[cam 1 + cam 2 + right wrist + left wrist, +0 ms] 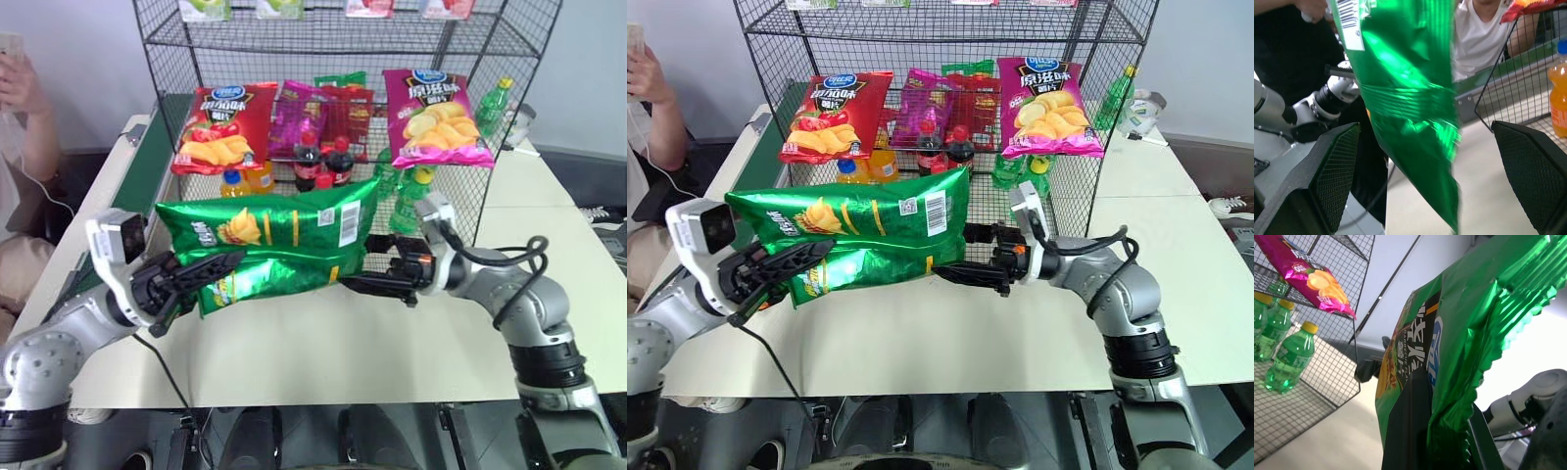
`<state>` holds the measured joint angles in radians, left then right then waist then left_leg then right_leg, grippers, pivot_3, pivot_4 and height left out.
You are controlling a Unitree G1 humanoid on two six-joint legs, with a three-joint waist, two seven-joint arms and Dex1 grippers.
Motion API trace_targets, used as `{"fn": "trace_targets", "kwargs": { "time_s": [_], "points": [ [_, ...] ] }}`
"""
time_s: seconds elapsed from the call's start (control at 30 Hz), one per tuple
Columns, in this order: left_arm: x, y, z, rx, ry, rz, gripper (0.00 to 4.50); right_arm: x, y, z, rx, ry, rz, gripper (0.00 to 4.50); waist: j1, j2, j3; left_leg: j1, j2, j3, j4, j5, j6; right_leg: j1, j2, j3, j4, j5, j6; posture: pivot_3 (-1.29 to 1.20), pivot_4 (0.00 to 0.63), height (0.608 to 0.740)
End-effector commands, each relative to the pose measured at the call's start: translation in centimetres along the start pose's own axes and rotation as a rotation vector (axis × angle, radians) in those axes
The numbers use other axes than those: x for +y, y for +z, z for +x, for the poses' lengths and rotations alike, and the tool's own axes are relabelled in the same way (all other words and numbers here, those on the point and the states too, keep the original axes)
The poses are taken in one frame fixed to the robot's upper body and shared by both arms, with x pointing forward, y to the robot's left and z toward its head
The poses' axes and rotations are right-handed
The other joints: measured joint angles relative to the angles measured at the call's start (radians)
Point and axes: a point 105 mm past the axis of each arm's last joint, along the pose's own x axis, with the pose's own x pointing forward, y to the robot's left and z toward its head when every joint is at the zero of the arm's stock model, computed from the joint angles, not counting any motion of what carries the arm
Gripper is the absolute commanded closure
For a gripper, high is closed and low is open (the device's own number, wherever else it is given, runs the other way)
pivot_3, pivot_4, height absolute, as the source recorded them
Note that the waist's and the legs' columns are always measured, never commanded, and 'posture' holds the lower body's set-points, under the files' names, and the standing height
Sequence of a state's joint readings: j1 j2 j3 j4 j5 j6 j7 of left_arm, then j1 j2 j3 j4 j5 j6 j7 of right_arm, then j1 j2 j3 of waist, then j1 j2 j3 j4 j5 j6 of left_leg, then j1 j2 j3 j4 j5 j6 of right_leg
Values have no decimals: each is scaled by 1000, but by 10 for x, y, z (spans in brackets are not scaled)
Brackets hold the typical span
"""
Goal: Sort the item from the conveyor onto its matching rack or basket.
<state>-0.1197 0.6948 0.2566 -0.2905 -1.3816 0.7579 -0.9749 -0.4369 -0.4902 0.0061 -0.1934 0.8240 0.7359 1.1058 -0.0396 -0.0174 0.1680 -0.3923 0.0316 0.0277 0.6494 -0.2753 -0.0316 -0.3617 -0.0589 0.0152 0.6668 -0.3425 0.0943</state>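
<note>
We hold the item (269,240), the large green crisp bag, in the air at the centre of the head frame, lying on its side above the pale table (323,352) and in front of the rack (333,108); our left gripper (201,274) is clenched on its crimped end at the lower left, while our right gripper (377,274) stands spread wide at the bag's other end, its pads (1334,171) either side of the foil without pressing it. We judge the bag light, puffy and slippery; it will crumple and sag from a single pinch, and the crisps inside will break under a hard squeeze; the flat crimped seams look the safest places to take hold.

The table is smooth and pale; the conveyor (147,166) runs along the upper left beside a seated person (24,147). The rack's middle tier carries a red crisp bag (223,127) and a magenta crisp bag (431,116), with bottles (323,162) below; the gap between them looks narrow for a bag this wide.
</note>
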Motion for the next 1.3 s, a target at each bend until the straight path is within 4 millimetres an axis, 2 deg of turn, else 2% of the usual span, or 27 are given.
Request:
{"fn": "trace_targets", "kwargs": {
  "time_s": [0.03, 0.3, 0.4, 0.47, 0.5, 0.63, 0.67, 0.77, 0.8, 0.87, 0.97, 1.0, 1.13, 1.23, 1.3],
  "points": [
    [1, -1, 4, 1, -28, -2, 4393, 11, 7, 6, -15, 55, -27, 0, 0, 0, 0, 0, 0, 0, 0, 0, 0, 0, 0, 0, 0, 0, 0, 0, 150, 739],
    [3, -14, 10, 12, -20, 10, 4393, 16, -4, 19, 17, 100, 3, 0, -1, 0, 0, 0, 0, 0, 0, 0, 0, 0, 0, 0, 0, 0, 0, 0, 150, 739],
    [4, -16, 11, 14, -18, 18, 4500, 15, -6, 22, 22, 102, 12, 871, 0, 0, 0, 0, 0, 0, 0, 0, 0, 0, 0, 0, 0, 0, 0, 0, 150, 739],
    [5, -17, 12, 16, -14, 29, 4500, 15, -7, 23, 24, 107, 11, 1631, 0, 0, 0, 0, 0, 0, 0, 0, 0, 0, 0, 0, 0, 0, 0, 0, 150, 739],
    [5, -17, 12, 18, -13, 31, 4500, 15, -6, 23, 20, 109, 15, 2239, 0, 0, 0, 0, 0, 0, 0, 0, 0, 0, 0, 0, 0, 0, 0, 0, 150, 739],
    [11, -17, 12, 19, 27, 51, 4500, 13, -8, 22, 27, 100, 6, 4153, 0, 0, 0, 0, 0, 0, 0, 0, 0, 0, 0, 0, 0, 0, 0, 0, 150, 739],
    [14, -17, 11, 20, 41, 54, 4240, 13, -9, 22, 30, 100, 6, 4345, 0, 0, 0, 0, 0, 0, 0, 0, 0, 0, 0, 0, 0, 0, 0, 0, 150, 739],
    [14, -14, 7, 14, 51, 49, 3157, 12, -8, 22, 31, 93, -1, 4346, 0, 0, 0, 0, 0, 0, 0, 0, 0, 0, 0, 0, 0, 0, 0, 0, 150, 739],
    [13, -11, 5, 10, 54, 48, 2530, 12, -8, 21, 31, 87, -7, 4346, 0, 0, 0, 0, 0, 0, 0, 0, 0, 0, 0, 0, 0, 0, 0, 0, 150, 739],
    [13, -6, -2, 2, 74, 63, 1733, 12, -7, 19, 32, 78, -14, 4346, 0, 0, 0, 0, 0, 0, 0, 0, 0, 0, -1, 0, 0, 0, 0, 0, 150, 739],
    [15, 2, -16, -1, 133, 105, 222, 10, -6, 15, 54, 45, -72, 4346, -2, 0, 0, 0, 0, 0, 0, 0, 0, 0, -1, 0, 0, 0, 0, 0, 150, 739],
    [17, 5, -22, -1, 167, 138, 0, 8, -5, 13, 75, 22, -130, 4346, -2, 0, 0, 0, 0, 0, 0, 0, 0, 0, -1, 0, 0, 0, 0, 0, 150, 739],
    [26, 10, -44, 28, 308, 301, 0, -3, 11, 8, 86, -99, -407, 4346, -1, 0, 0, 0, 0, 0, -1, 0, 0, -1, -1, 0, -1, 0, 0, 0, 150, 739],
    [32, 22, -63, 42, 449, 431, 0, 1, 35, 6, -10, -171, -613, 4346, 0, 0, 0, -1, 0, 0, -1, 0, 0, -1, -1, 0, -1, 0, 0, 0, 150, 739],
    [31, 29, -68, 22, 496, 482, 0, 4, 51, 6, -68, -240, -768, 4346, 1, 0, 0, -1, 0, 0, -1, 0, 0, -1, -1, 0, -1, 0, 0, 0, 150, 739]
  ]
}}
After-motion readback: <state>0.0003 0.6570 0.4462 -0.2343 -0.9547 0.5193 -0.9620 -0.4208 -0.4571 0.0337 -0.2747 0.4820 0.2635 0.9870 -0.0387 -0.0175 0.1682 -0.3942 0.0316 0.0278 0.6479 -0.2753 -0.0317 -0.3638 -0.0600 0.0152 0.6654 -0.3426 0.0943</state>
